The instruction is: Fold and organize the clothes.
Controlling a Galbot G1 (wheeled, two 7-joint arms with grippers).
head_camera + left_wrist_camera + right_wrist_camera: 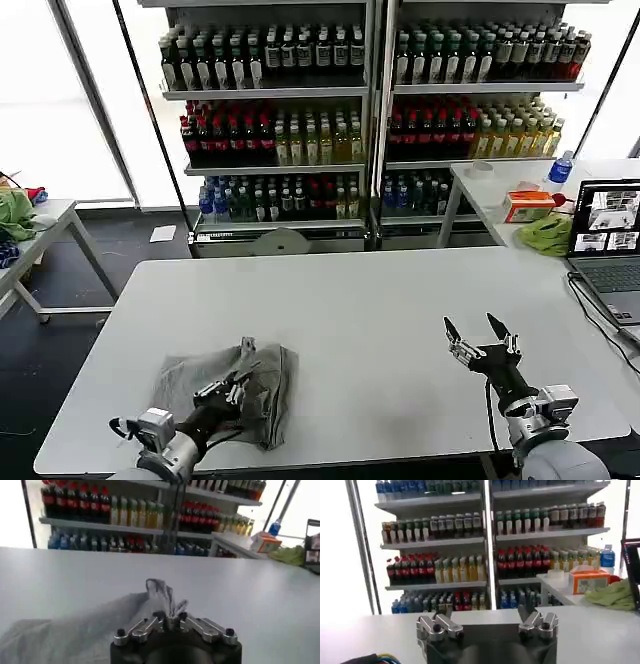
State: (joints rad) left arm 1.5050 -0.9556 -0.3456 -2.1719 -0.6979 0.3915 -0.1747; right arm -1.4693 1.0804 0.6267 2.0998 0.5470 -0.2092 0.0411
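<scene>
One of the clothes, a crumpled light grey shirt (pixel 182 382), lies near the front left of the white table (pixel 350 300). My left gripper (pixel 238 380) sits over the shirt's right half and is shut on a fold of it. In the left wrist view the left gripper (pixel 170 618) pinches a tuft of the shirt (pixel 161 591) that stands up just beyond the fingertips, and the rest of the cloth spreads beneath. My right gripper (pixel 478 333) hovers open above bare table at the front right, holding nothing. The right wrist view shows the right gripper (pixel 483 615) with its fingers wide apart.
Shelves of drink bottles (pixel 360 110) stand behind the table. A side table at the right carries a laptop (pixel 606 235), a green cloth (pixel 545 235) and an orange box (pixel 528 205). Another table (pixel 45 225) with green cloths is at the far left.
</scene>
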